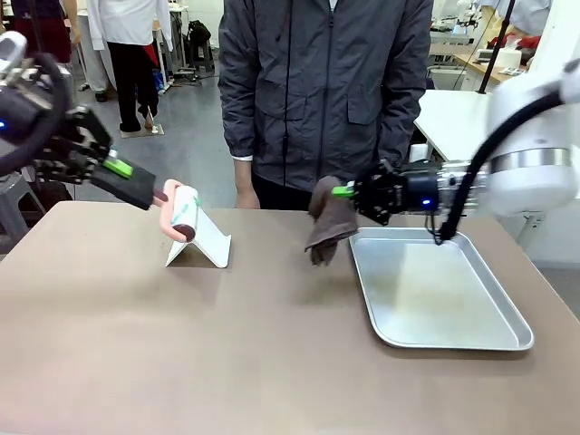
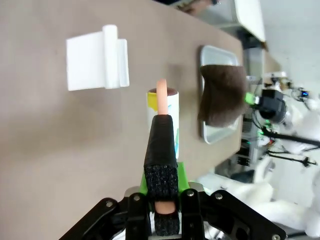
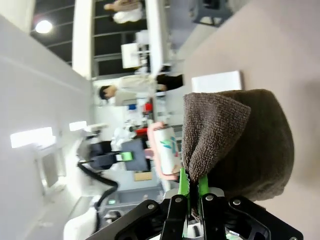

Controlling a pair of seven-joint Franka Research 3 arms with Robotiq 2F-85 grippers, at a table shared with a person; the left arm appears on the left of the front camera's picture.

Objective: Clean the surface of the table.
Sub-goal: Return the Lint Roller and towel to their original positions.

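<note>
The brownish table (image 1: pixel 227 362) stretches across the front view. My left gripper (image 1: pixel 149 192) is shut on the pink handle of a lint roller (image 1: pixel 184 214), holding it just above a white folded stand (image 1: pixel 201 245). The left wrist view has that gripper (image 2: pixel 162 127) clamped along the handle, the lint roller (image 2: pixel 171 120) over the table (image 2: pixel 60 150). At the tray's far-left corner my right gripper (image 1: pixel 347 191) is shut on a brown cloth (image 1: pixel 330 228) that hangs down. In the right wrist view the cloth (image 3: pixel 240 145) drapes over the gripper (image 3: pixel 190 182).
A silver metal tray (image 1: pixel 507 337) lies on the right half of the table. A person in a dark jacket (image 1: pixel 326 91) stands at the far edge, hands down at the sides. The white stand (image 2: pixel 97 62) rests left of centre.
</note>
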